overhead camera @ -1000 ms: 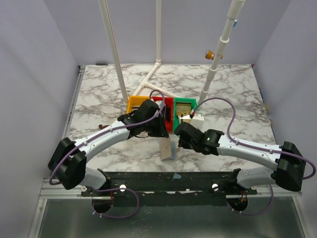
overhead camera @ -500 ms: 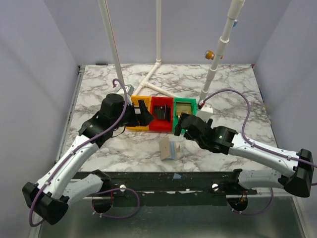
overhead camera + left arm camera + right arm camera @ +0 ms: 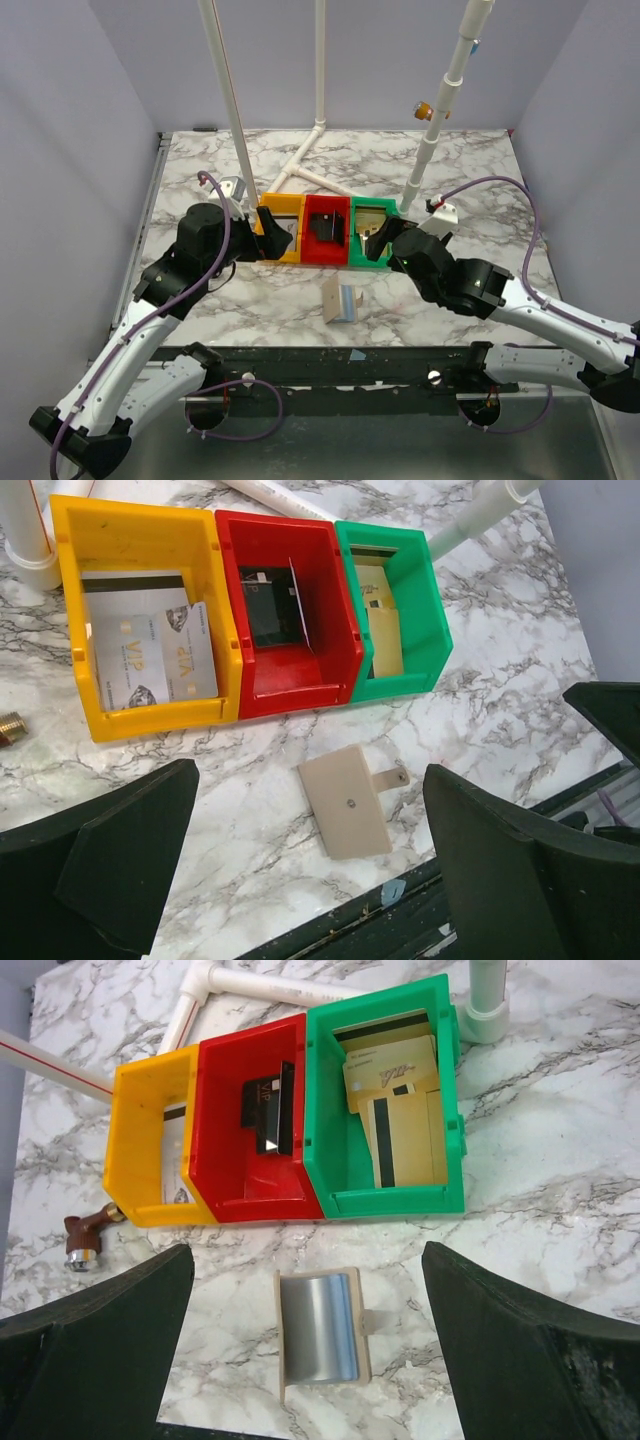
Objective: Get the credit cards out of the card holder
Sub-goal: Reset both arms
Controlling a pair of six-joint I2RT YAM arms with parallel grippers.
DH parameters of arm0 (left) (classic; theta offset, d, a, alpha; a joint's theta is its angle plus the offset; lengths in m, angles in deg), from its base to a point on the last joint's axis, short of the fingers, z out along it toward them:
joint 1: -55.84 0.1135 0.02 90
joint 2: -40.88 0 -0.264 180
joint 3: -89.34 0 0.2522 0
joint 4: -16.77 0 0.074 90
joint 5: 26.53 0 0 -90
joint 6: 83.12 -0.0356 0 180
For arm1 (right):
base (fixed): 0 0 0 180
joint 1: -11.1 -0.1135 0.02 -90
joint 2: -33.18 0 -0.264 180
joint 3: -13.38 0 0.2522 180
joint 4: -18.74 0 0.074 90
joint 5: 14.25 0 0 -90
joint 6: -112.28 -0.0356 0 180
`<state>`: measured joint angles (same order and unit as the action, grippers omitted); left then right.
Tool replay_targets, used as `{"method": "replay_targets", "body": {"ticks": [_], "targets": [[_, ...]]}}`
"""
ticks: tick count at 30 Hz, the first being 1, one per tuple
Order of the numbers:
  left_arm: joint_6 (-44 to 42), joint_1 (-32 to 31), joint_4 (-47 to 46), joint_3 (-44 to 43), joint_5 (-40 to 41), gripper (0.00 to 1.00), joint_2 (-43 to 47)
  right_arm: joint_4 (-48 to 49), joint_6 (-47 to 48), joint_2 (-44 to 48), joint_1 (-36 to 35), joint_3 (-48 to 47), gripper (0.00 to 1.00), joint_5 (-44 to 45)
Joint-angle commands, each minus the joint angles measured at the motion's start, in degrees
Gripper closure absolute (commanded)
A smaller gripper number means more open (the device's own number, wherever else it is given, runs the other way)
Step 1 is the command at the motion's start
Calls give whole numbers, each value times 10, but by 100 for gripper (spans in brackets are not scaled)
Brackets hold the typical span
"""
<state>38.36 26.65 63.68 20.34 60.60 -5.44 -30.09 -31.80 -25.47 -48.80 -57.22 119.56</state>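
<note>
1. The place is a robotics lab test cell: plain pale lavender walls (image 3: 70, 200) close in a marble-patterned worktop (image 3: 380, 150) on three sides.
2. A white-and-black left arm (image 3: 135, 340) and right arm (image 3: 560, 315) are mounted on a metal rail (image 3: 340, 365) at the worktop's near edge.
3. White pipe poles (image 3: 320, 60) rise from the worktop's rear like a rig frame.

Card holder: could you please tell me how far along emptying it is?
Done: cards lie in the yellow tray, red tray and green tray; the card holder lies open, apparently empty. In hand: nothing, left pincer and right pincer open. Left: seemingly nothing.
</note>
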Motion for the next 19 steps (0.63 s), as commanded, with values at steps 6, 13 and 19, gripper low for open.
{"method": "replay_targets", "body": {"ticks": [6, 13, 19], "targets": [[6, 4, 13, 8, 46, 1, 12, 13, 0, 7, 1, 0, 0, 23], [5, 4, 11, 8, 51, 1, 15, 13, 0, 8, 1, 4, 0, 24], [1, 5, 17, 3, 57, 1, 17, 13, -5, 5, 1, 9, 0, 21]]}}
